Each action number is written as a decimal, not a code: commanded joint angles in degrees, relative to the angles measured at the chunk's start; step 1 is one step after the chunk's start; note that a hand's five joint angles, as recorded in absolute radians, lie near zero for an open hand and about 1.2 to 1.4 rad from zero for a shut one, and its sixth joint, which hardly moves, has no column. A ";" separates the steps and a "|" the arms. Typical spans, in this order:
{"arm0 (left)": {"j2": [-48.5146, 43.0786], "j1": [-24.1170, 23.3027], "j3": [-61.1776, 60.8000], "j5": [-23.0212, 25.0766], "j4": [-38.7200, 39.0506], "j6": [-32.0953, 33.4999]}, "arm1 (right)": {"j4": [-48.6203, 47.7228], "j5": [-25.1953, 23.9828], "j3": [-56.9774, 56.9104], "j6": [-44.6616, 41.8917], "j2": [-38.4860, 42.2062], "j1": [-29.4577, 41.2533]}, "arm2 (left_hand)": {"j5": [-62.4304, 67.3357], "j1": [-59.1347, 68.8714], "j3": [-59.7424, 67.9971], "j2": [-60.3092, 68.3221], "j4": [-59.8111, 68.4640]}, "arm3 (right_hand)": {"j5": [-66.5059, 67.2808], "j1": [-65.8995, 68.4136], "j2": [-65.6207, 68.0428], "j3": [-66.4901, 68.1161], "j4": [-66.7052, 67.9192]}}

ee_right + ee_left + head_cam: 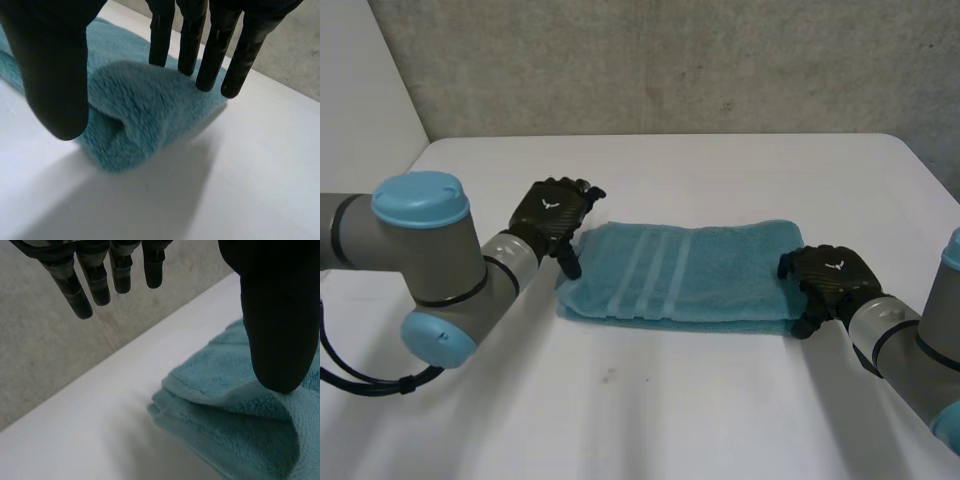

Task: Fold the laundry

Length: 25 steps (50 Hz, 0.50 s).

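No legible text, number, label or brand name appears on any surface in view. The back of my left hand [556, 222] carries one small pale winged emblem [549, 204], and the back of my right hand [828, 282] carries a matching emblem [837, 265]. Neither mark includes characters that I can read.

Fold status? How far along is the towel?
Done: teal terry towel lies folded into a long layered band on the white table. In hand: left hand has its thumb on one short end, right hand sits at the other. Left: probably the end-to-end folds.
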 commanded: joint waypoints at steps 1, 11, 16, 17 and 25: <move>-1.74 0.31 -0.02 -0.26 -1.13 -0.04 | -2.04 0.17 0.02 -1.03 2.32 -1.81 | -1.96 -0.38 -1.64 -1.02 -1.08 | 23.79 26.70 23.07 22.85 22.69; 5.71 0.14 -10.55 -3.24 -1.22 -0.13 | -4.06 2.36 -3.84 -8.58 1.62 -2.52 | -1.80 -0.21 -1.47 -0.85 -0.91 | 53.67 56.58 52.95 52.73 52.57; 11.96 -0.04 -14.25 -3.77 -1.13 -0.83 | -2.13 5.35 -11.04 -16.41 1.62 0.02 | -1.80 -0.21 -1.47 -0.85 -0.91 | 53.67 56.58 52.95 52.73 52.57; 12.93 -0.21 -14.78 -3.86 -1.05 -1.01 | -1.69 6.05 -12.45 -17.11 1.62 1.86 | -1.80 -0.21 -1.47 -0.85 -0.91 | 53.67 56.58 52.95 52.73 52.57; 19.35 0.31 -16.54 -4.56 -0.96 -5.22 | 2.35 8.00 -29.24 -18.87 6.27 23.40 | -1.96 -0.38 -1.64 -1.02 -1.08 | 53.67 56.58 52.95 52.73 52.57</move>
